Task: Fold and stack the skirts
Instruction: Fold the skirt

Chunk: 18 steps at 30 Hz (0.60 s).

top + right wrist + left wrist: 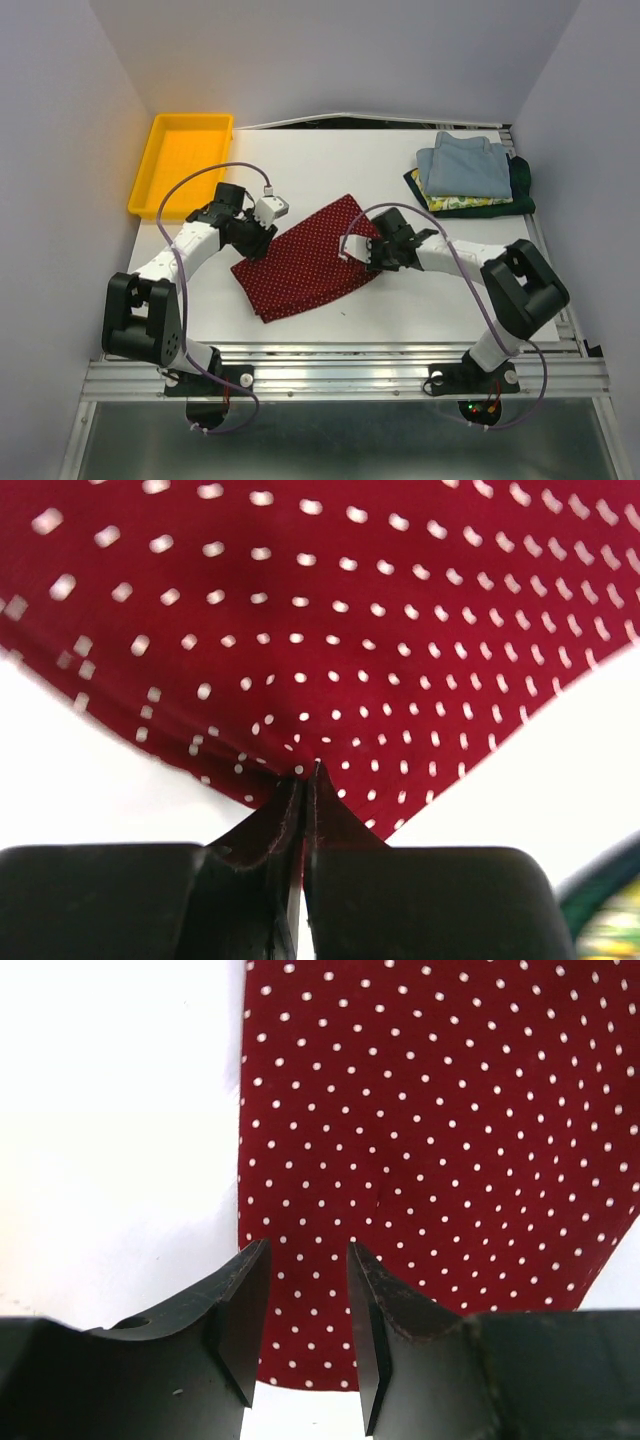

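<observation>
While three skirts already sit folded in a pile at the upper right of the overhead frame, the light blue skirt (465, 165) on top of the yellow-green patterned skirt (462, 203) and the dark green skirt (523, 182), the dark red skirt (305, 262) lies in the centre, flat on the table (330, 160) and seemingly only partly folded. The right gripper (308, 772) is clenched on its right-hand edge, puckering the cloth; the left gripper (308, 1250) hovers over its left edge with jaws apart, grasping nothing. By my reckoning, finishing this fold and stacking it remain.
</observation>
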Each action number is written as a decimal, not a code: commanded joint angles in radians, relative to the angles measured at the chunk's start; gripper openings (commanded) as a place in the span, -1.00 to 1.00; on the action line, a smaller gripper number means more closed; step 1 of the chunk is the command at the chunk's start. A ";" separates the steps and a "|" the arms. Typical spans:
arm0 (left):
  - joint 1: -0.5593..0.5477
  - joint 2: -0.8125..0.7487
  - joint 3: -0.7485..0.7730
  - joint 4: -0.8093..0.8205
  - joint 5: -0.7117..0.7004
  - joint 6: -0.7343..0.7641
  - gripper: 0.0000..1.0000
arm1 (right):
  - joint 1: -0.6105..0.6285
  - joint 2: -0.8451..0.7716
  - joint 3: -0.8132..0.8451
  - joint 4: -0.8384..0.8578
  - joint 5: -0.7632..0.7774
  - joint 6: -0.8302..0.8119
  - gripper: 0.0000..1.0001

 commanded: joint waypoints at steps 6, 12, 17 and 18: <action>0.020 -0.070 -0.033 0.074 -0.062 -0.053 -0.06 | -0.075 0.370 0.350 0.458 0.351 -0.058 -0.79; 0.015 -0.044 -0.044 0.096 -0.088 -0.010 -0.05 | -0.124 0.307 0.484 0.396 0.338 0.021 -0.08; -0.027 -0.038 -0.074 0.111 -0.055 0.059 -0.07 | -0.124 0.188 0.522 0.099 0.166 0.239 -0.07; -0.055 -0.044 -0.100 0.121 -0.058 0.071 -0.08 | -0.124 0.169 0.537 0.055 0.128 0.294 -0.07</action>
